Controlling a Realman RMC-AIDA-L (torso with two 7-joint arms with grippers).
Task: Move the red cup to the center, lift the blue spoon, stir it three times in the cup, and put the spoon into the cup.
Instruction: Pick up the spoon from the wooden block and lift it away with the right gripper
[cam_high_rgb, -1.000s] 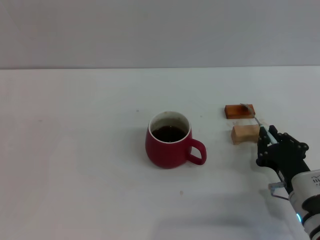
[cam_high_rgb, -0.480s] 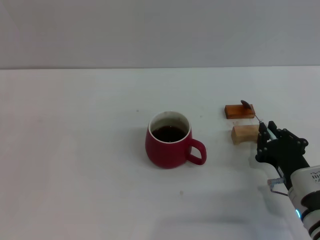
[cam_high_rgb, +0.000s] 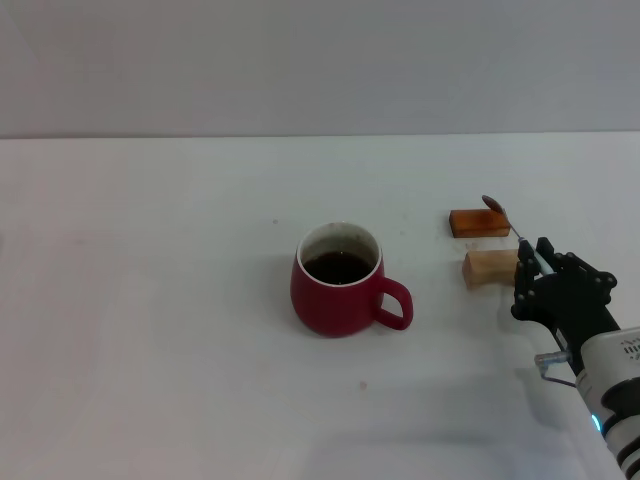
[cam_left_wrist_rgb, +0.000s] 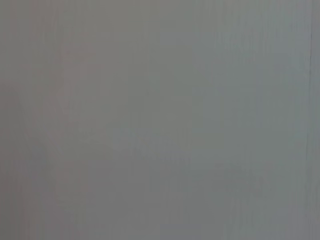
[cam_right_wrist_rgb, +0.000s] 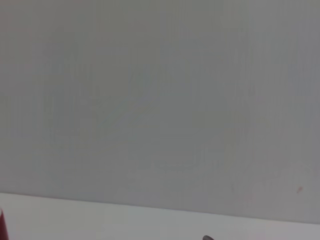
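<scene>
Right gripper (cam_high_rgb: 532, 262) clamped on pale-blue handle of the slim silver-bowled blue spoon (cam_high_rgb: 505, 220), bowl tipped up above the orange-brown block (cam_high_rgb: 478, 222) and small wooden block (cam_high_rgb: 489, 267), likely for carrying to the squat dark-red ceramic cup (cam_high_rgb: 340, 280) mid-table, open white tabletop (cam_high_rgb: 150, 300) between; left gripper unseen.

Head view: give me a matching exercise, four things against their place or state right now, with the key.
Things:
1. red cup
2. blue spoon
3. orange-brown block
4. pale wooden block

Places or states:
A. farther of the two blocks, beneath the spoon's bowl
B. mid-table, dark liquid inside, handle toward the robot's right
C. nearer block, just beside the right gripper
D. gripped by its handle end, bowl tilted up above the blocks

Pairs: 1-B, 2-D, 3-A, 4-C
</scene>
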